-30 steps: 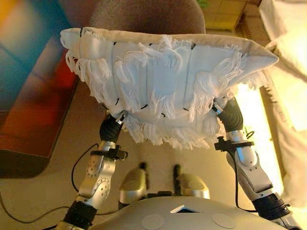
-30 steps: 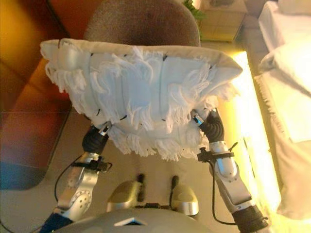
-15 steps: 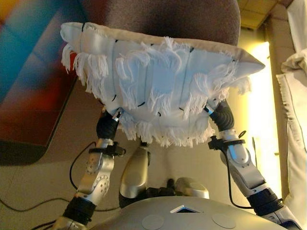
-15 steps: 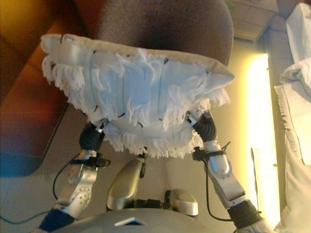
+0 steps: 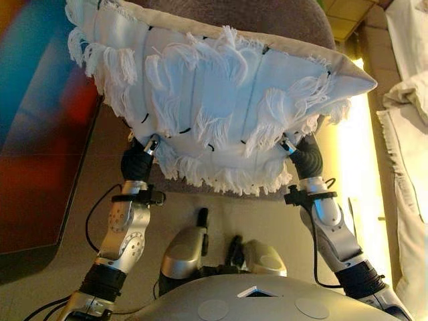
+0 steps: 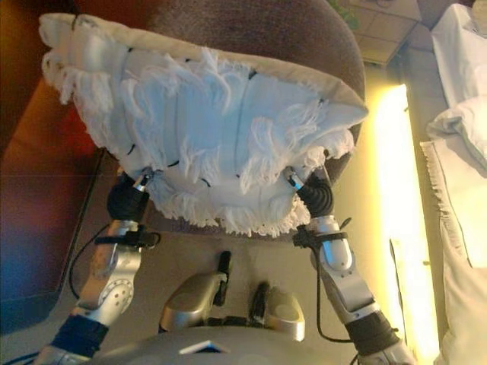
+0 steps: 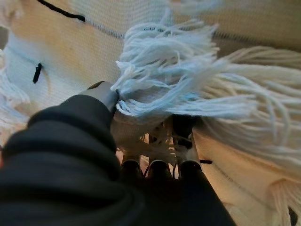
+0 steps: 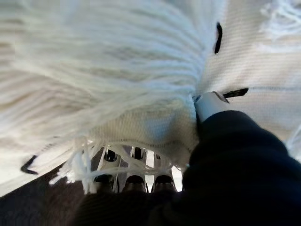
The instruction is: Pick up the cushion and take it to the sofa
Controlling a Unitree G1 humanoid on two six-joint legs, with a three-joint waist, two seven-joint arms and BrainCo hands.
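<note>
The cushion (image 5: 221, 100) is white with tufts and a fringed edge. I hold it up in front of me by its near edge with both hands. My left hand (image 5: 142, 157) grips the near left part and my right hand (image 5: 299, 148) the near right part. In the left wrist view the thumb (image 7: 99, 92) lies on top and the fingers (image 7: 155, 165) curl under the edge. The right wrist view shows the same pinch, with the thumb (image 8: 211, 103) above the fingers (image 8: 135, 181). The brown upholstered sofa seat (image 6: 304, 38) lies right behind and under the cushion.
A reddish-brown piece of furniture (image 5: 40, 167) stands on the left. White bedding (image 5: 408, 134) lies on the right, with a bright strip of lit floor (image 5: 351, 167) beside it.
The view has shifted as I stepped forward. The cushion now reaches further over the brown seat, whose front edge shows under its near fringe. Both hands keep their grip.
</note>
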